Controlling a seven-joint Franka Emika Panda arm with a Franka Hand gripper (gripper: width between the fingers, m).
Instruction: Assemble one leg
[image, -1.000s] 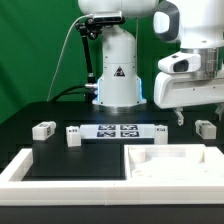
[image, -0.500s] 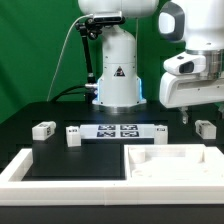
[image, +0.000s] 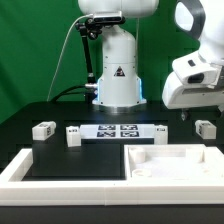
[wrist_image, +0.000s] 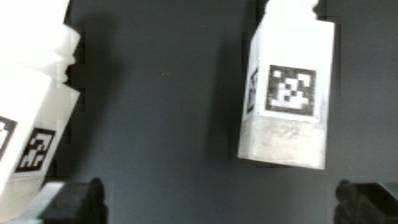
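Observation:
Four small white legs with square tags lie on the black table in the exterior view: one (image: 42, 129) and another (image: 72, 135) on the left, one (image: 160, 133) right of the marker board (image: 118, 130), and one (image: 205, 129) at the far right. My gripper (image: 190, 114) hangs above the far-right leg, apart from it. In the wrist view a leg (wrist_image: 285, 90) lies tag up on the table beyond my gripper (wrist_image: 219, 205). The jaws stand wide open and empty. Another white tagged part (wrist_image: 32, 110) shows at the picture's edge.
The large flat white panel with recesses (image: 170, 160) lies at the front right. A white L-shaped frame (image: 25, 168) runs along the front left. The arm's base (image: 116, 75) stands behind the marker board.
My gripper has shifted toward the exterior view's right, still open. The legs and the panel have not moved.

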